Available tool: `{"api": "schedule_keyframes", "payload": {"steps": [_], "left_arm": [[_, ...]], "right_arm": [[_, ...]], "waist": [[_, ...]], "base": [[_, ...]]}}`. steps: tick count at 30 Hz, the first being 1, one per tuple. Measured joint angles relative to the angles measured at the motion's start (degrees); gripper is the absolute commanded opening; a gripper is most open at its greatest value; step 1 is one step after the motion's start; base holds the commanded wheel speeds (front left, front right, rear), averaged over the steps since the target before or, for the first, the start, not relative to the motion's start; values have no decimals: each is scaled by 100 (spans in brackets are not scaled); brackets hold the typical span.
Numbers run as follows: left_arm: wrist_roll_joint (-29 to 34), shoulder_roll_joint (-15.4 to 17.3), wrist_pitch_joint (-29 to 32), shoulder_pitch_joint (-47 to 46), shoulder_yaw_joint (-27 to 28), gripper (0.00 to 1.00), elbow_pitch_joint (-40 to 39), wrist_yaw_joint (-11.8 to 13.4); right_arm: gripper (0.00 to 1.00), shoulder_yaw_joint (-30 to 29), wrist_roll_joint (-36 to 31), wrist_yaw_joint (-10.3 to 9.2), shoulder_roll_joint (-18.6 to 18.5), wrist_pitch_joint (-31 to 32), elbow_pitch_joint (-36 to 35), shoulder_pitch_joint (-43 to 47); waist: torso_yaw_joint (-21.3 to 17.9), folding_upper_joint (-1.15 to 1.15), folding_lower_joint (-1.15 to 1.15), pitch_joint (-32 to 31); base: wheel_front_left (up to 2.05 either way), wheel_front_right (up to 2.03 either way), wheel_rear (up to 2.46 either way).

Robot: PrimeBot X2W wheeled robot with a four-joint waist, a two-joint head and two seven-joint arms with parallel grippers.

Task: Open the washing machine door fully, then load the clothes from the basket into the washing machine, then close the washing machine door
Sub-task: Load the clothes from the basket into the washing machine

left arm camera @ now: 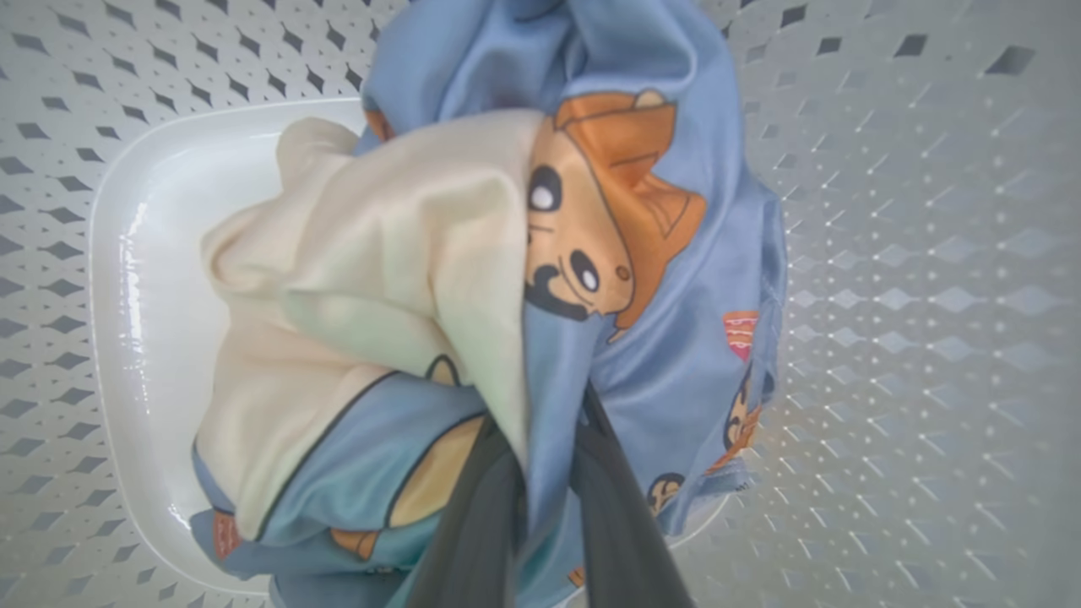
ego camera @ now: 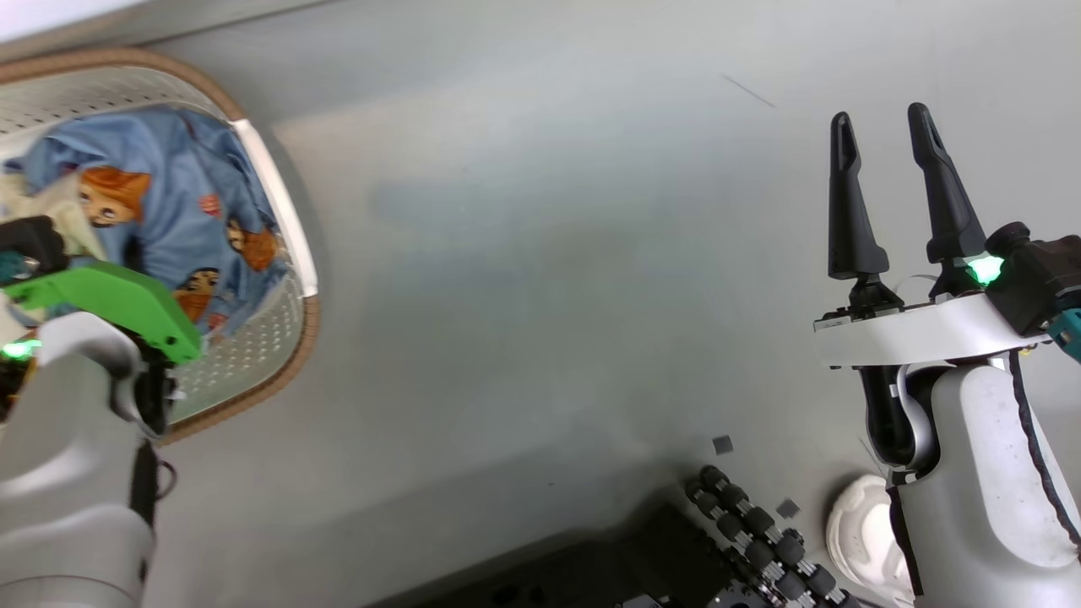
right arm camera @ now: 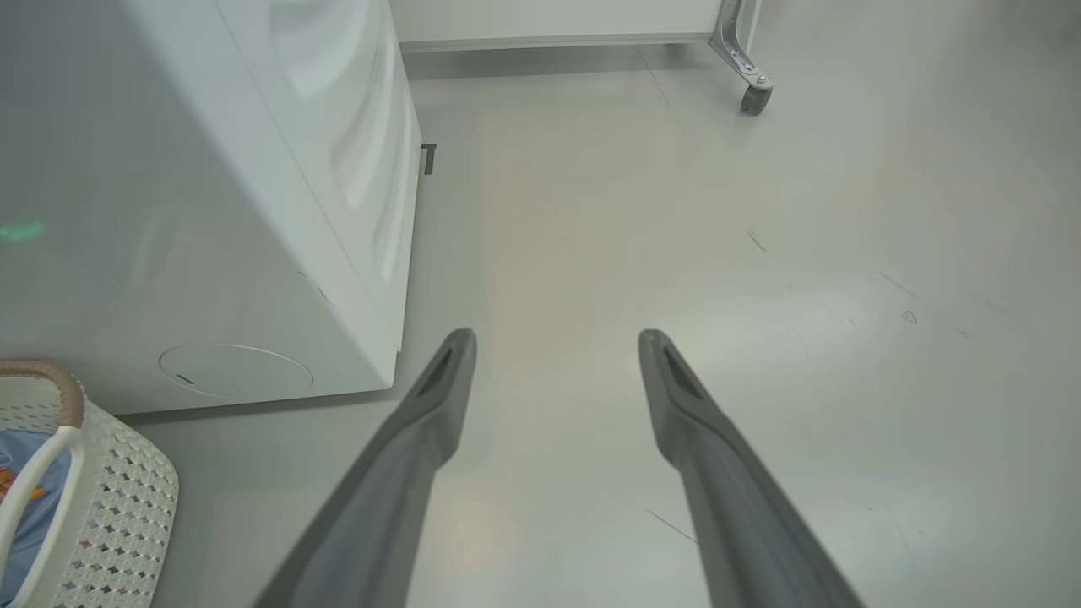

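Grey floor (ego camera: 540, 253) spreads below me. At the left of my head view stands the basket (ego camera: 308, 338), with the clothes (ego camera: 169, 186) heaped inside. My left gripper (left arm camera: 545, 414) reaches in, fingers clenched on a blue fold. My right gripper (ego camera: 881, 118) hangs over the floor, fingers spread and holding nothing. The washing machine (right arm camera: 211, 211) stands near the basket.

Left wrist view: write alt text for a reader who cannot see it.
The left gripper is shut on the clothes, pinching a fold of light blue cartoon-print fabric with a cream-white piece bunched beside it. Around them are the perforated walls and glossy white bottom of the basket.
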Motion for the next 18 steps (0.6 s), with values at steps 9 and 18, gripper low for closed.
{"api": "schedule_keyframes", "payload": {"steps": [9, 18], "left_arm": [[-99, -411, -578, 322, -144, 0, 53, -48], [-100, -778, -974, 666, -301, 0, 46, -92]], "right_arm": [[100, -207, -131, 0, -170, 0, 99, 38], [100, -364, -178, 0, -289, 0, 179, 313]], "waist": [[402, 0, -1, -601], [809, 0, -1, -1305]], "base": [[0, 0, 0], [0, 0, 0]]}}
